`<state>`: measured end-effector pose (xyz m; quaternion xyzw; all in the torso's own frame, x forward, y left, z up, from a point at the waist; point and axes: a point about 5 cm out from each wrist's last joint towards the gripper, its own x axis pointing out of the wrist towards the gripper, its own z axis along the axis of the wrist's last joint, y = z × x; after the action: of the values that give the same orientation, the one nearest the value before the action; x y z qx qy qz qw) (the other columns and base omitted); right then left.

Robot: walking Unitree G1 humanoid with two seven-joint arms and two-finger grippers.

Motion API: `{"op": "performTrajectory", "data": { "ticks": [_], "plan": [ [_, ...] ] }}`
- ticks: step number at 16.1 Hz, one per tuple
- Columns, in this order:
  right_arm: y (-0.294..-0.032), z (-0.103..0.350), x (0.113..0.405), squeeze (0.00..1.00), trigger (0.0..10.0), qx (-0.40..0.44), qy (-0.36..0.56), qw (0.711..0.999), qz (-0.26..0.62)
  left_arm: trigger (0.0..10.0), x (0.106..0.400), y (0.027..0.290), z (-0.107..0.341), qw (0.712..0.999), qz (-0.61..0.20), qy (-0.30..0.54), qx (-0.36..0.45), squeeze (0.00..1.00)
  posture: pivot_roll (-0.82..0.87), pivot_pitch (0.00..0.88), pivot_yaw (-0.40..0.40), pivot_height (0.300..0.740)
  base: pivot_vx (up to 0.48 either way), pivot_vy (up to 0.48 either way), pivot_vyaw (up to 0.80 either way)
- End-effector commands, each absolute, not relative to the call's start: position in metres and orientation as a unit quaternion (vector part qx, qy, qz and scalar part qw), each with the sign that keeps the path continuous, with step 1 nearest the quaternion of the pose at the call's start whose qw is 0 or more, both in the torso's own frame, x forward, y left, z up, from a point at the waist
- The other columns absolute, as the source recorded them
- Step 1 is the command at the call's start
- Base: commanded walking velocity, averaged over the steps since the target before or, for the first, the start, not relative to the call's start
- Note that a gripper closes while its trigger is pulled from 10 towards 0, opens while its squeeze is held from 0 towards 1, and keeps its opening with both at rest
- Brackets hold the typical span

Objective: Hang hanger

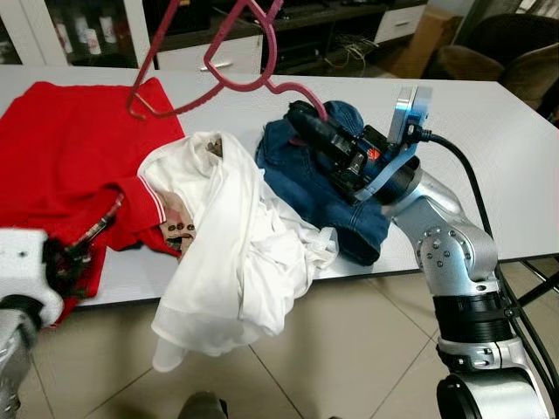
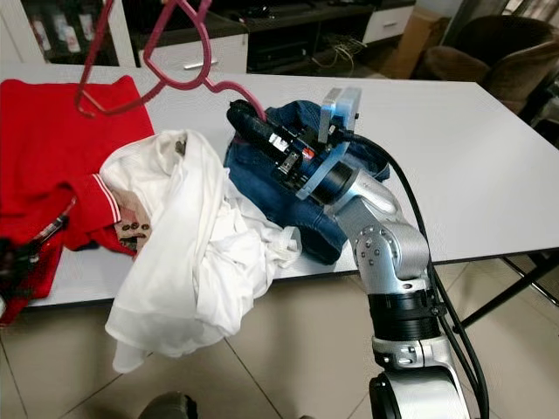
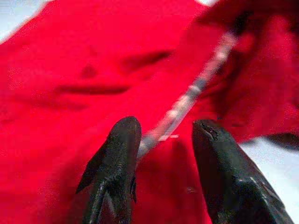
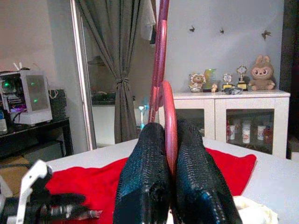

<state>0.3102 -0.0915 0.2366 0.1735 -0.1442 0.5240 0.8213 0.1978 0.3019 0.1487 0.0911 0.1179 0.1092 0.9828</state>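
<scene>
- The pink hanger is held up in the air above the far part of the white table, its hook end curving down into the right gripper.
- That right gripper has its two black fingers pressed together on the hanger's hook, which runs up between them in the right wrist view.
- The gripper sits over a heap of blue jeans lying at the middle of the table.
- Just left of the jeans, and touching them, a white garment spills over the near edge of the table and hangs toward the tiled floor.
- A red garment with a striped trim covers the left part of the table.
- The left gripper is low at the near left, over the red cloth; its fingers are spread, with the pale trim running between them.
</scene>
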Motion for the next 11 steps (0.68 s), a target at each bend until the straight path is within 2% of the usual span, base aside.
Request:
{"op": "performTrajectory", "data": {
  "ticks": [1,3,6,7,8,11],
  "plan": [
    [-0.095,0.239,0.309,0.0,10.0,0.164,-0.154,0.822,0.523,10.0,0.192,0.305,0.166,0.975,0.171,0.083,0.114,0.0,0.2,0.043,-0.064,0.74,0.0,0.0,0.0],
    [-0.093,0.238,0.309,0.0,10.0,0.165,-0.153,0.821,0.526,10.0,0.18,0.308,0.169,0.959,0.245,0.064,0.128,1.0,0.22,0.044,-0.066,0.74,0.0,0.0,0.0],
    [-0.09,0.238,0.31,0.0,10.0,0.165,-0.15,0.817,0.532,10.0,0.168,0.3,0.154,0.947,0.303,0.073,0.074,1.0,0.23,0.044,-0.075,0.74,0.0,0.0,0.0],
    [-0.088,0.238,0.31,0.0,10.0,0.165,-0.15,0.815,0.534,10.0,0.165,0.292,0.141,0.942,0.32,0.091,0.045,0.33,0.23,0.045,-0.079,0.74,0.0,0.0,0.0],
    [-0.088,0.239,0.31,0.0,10.0,0.164,-0.149,0.815,0.536,10.0,0.163,0.287,0.13,0.938,0.329,0.107,0.019,0.0,0.23,0.045,-0.082,0.74,0.0,0.0,0.0],
    [-0.088,0.239,0.31,0.0,10.0,0.162,-0.149,0.814,0.537,10.0,0.161,0.274,0.116,0.934,0.332,0.129,-0.015,0.0,0.22,0.045,-0.084,0.74,0.0,0.0,0.0]
  ]
}}
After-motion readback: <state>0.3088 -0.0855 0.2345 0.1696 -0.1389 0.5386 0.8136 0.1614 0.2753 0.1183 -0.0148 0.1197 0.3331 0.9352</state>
